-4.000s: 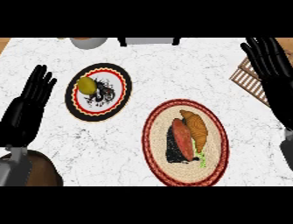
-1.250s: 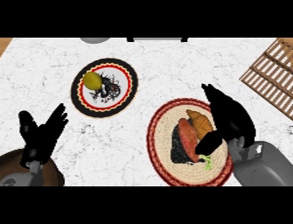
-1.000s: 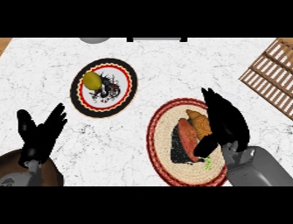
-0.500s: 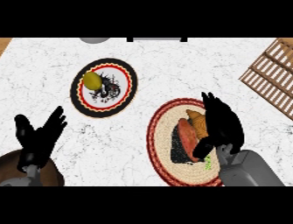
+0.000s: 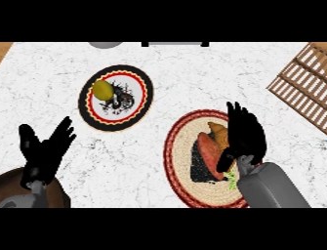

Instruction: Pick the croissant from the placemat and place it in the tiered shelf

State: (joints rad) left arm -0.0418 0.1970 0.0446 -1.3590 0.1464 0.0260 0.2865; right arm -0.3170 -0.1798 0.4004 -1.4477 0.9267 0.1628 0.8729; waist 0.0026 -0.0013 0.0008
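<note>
While the right hand (image 5: 244,136) has crept lower and nearer over the last second, it now lies across the right side of the woven placemat (image 5: 182,161), fingers stretched up along the croissant (image 5: 219,134).

Item, right hand: black, on a grey forearm rising from the near edge of the tabletop (image 5: 194,73). Fingers look straight rather than curled; they cover the croissant's right flank, but no closing round it can be made out. Contact cannot be told for certain.

Item, croissant: orange-brown, on the far-right part of the placemat, beside a reddish piece (image 5: 208,151) and a dark patch. Not lifted.

Item, left hand (image 5: 43,149): fingers spread and upright, resting near the near-left corner; it has hardly shifted.

Item, shelf (image 5: 314,93): wooden slats at the far-right corner, well apart from the placemat.

Item, plate (image 5: 115,97): dark-rimmed, left of centre, carrying a yellow-green fruit (image 5: 104,89).

Assessment: the change is a small settling of the right hand onto its target, so the approach appears nearly complete. The grasp is judged the step in hand; lift and carry to the shelf remain undone.
</note>
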